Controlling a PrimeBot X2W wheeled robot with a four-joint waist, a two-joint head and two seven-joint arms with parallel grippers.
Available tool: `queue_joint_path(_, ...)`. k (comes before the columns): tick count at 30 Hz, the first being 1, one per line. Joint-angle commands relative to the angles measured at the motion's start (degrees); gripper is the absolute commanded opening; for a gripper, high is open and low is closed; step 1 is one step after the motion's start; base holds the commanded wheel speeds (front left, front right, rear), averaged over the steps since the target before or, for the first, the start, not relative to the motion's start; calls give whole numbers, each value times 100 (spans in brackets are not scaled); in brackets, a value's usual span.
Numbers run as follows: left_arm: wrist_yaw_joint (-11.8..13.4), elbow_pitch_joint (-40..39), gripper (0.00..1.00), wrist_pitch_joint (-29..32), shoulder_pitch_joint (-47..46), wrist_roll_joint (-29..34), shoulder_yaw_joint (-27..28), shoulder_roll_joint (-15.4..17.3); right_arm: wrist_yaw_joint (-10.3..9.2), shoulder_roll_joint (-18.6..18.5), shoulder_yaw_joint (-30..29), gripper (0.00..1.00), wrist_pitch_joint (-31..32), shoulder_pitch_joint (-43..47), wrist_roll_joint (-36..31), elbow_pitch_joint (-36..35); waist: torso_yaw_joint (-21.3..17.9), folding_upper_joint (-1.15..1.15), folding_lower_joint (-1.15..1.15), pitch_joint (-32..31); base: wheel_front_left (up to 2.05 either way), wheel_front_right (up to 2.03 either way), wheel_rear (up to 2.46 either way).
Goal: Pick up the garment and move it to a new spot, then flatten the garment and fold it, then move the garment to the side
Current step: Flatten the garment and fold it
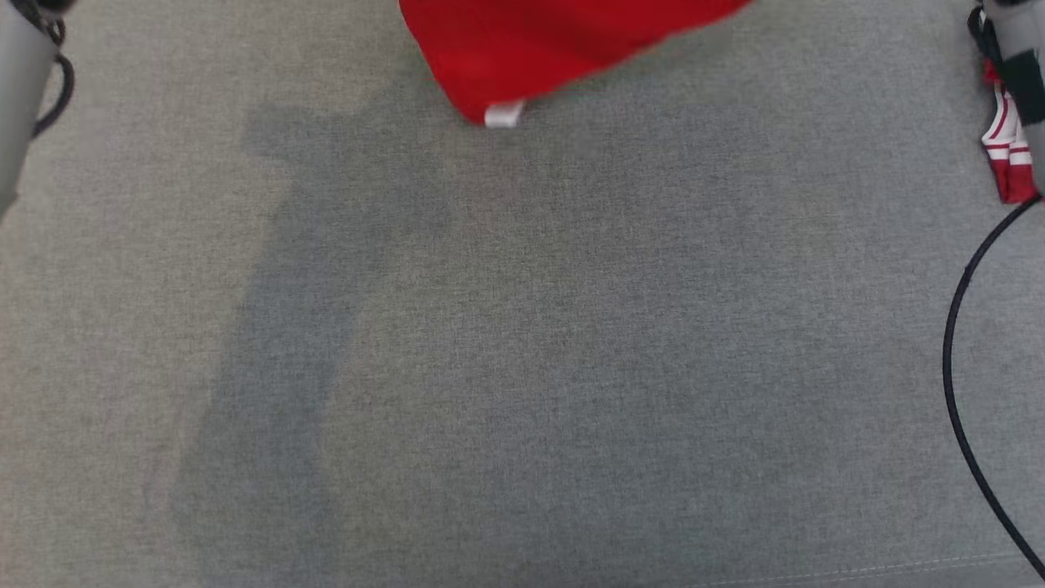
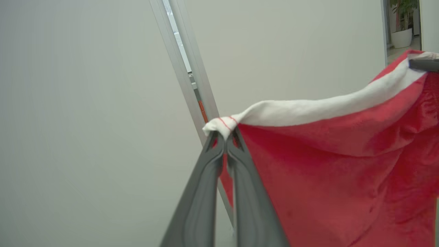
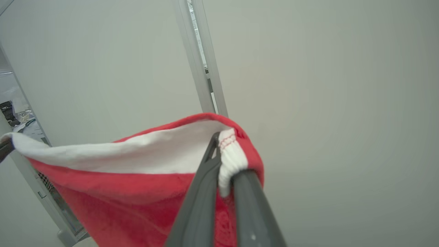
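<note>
hanging in the air between both hands, the red garment (image 2: 325, 164) has its long axis along the white band (image 2: 308, 111), stretched sideways from the left hand (image 2: 225, 136) to the right hand (image 3: 226, 156), with the body drooping below. each hand is clamped shut on a band corner. the head view adds the garment's low end and a white tag (image 1: 504, 114), above a grey fabric surface (image 1: 522, 367).
</note>
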Motion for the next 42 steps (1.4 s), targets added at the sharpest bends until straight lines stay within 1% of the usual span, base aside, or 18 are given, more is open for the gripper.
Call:
queue_joint_path(1,6,172,0,-78,-271,-122,-71,-1,-2,0,101,0,-72,-230,54,181,-65,0,-2,122,0,0,0)
queue_joint_path(5,6,597,0,-253,-757,-389,-222,-64,-2,19,401,0,-232,-650,157,633,-43,0,-2,105,0,0,0)
queue_joint_path(7,6,745,0,-312,-779,-513,-346,-79,-2,-13,556,0,-338,-683,263,785,-23,0,-2,122,0,0,0)
queue_joint_path(11,6,924,0,-413,-441,-705,-610,-58,-2,-95,953,0,-510,-402,514,905,-8,0,-2,162,0,0,0)
queue_joint_path(12,6,935,0,-417,-339,-708,-673,0,-2,-88,1063,0,-555,-296,585,889,-35,0,-2,167,0,0,0)
queue_joint_path(14,7,882,0,-457,-39,-711,-658,66,-2,-156,1357,0,-669,25,691,812,-61,0,-2,121,0,0,0)
queue_joint_path(15,7,731,0,-464,147,-735,-489,72,-3,-228,1499,0,-722,186,789,720,-63,0,-2,118,0,0,0)
queue_joint_path(17,54,453,0,-453,698,-556,-282,129,-4,-377,1715,0,-846,554,960,538,-63,0,-2,88,0,0,0)
queue_joint_path(21,293,-345,0,-457,1986,-234,258,133,-4,-717,2097,0,-1050,1432,1311,27,-56,0,-2,-82,0,0,0)
queue_joint_path(24,491,-989,0,-457,3091,-10,644,38,-6,-974,2234,0,-1149,2139,1609,-436,-61,0,-2,-226,0,0,0)
queue_joint_path(26,610,-1404,0,-458,3807,62,928,4,-5,-1064,2234,0,-1183,2616,1854,-736,-84,0,-2,-292,0,0,0)
queue_joint_path(28,663,-1729,0,-454,4473,187,1120,-45,-7,-1199,2304,0,-1205,3008,1912,-981,-98,0,-2,-356,0,0,0)
queue_joint_path(31,692,-2083,0,-454,5303,334,1279,-155,-6,-1312,2310,0,-1228,3567,1932,-1262,-114,0,-2,-479,0,0,0)
queue_joint_path(34,668,-2279,0,-454,6072,474,1437,-249,-6,-1341,2119,0,-1220,4163,1862,-1551,-111,0,-2,-613,0,0,0)
queue_joint_path(39,594,-2297,0,-454,6941,671,1659,-426,-6,-1325,1893,0,-1222,5139,1639,-1891,-70,0,-2,-855,0,0,0)
queue_joint_path(42,555,-2291,0,-454,7397,735,1850,-546,-6,-1326,1836,0,-1223,5696,1370,-2063,-65,0,-2,-991,0,0,0)
